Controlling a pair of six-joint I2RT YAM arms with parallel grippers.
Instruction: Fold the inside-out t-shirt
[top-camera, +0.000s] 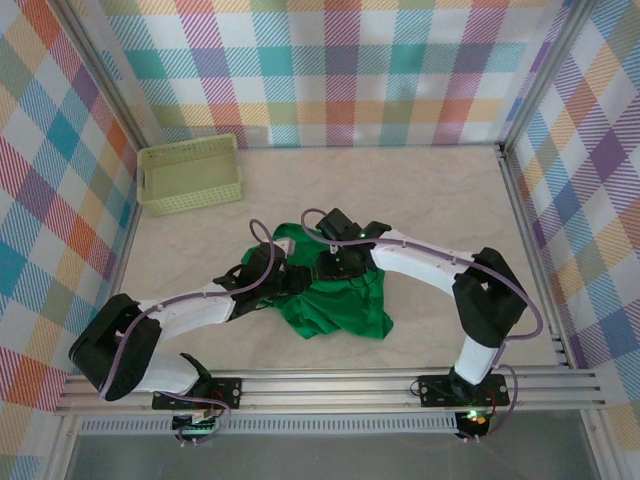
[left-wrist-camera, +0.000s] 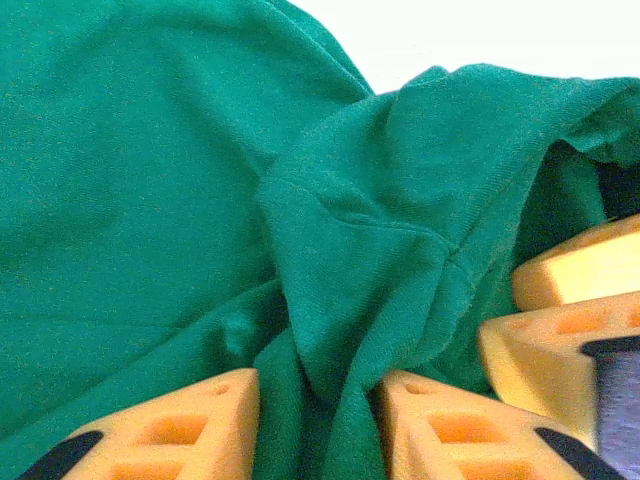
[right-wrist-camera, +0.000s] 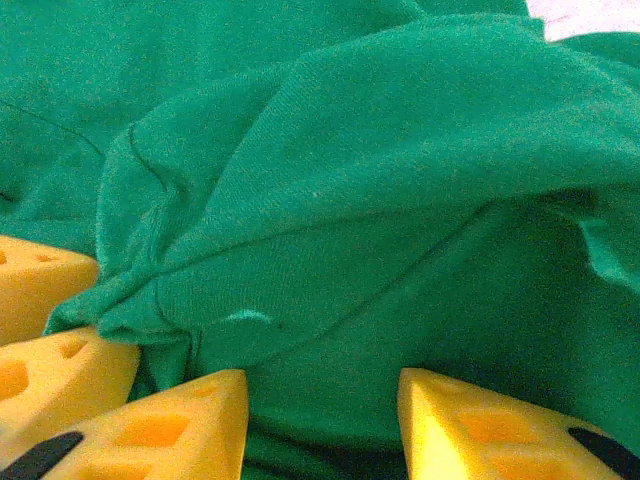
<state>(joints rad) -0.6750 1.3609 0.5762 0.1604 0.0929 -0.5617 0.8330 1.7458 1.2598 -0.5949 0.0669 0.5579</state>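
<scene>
Left tool (left-wrist-camera: 320, 382) narrow, pinching a fold of green t-shirt (top-camera: 345, 315), right tool (right-wrist-camera: 322, 378) on it, grip unclear, basket (top-camera: 192, 202) well apart.

T-shirt (top-camera: 350, 312) shape: bunched, its upper part under both arms in the top view; sleeves, collar and hem cannot be told apart.
T-shirt up close: runs off the edges of both wrist views.
Left gripper (left-wrist-camera: 320, 405) grip: finger bases cut off at the bottom edge; a fold fills the gap, pinched or loose cannot be told.
Right gripper (right-wrist-camera: 322, 400) grip: finger bases cut off below; cloth lies across the gap, hold unclear.
Both grippers from above: dark shapes, fingers too small to make out.
Table (left-wrist-camera: 480, 35): a washed-out pale strip in the left wrist view, no detail.
</scene>
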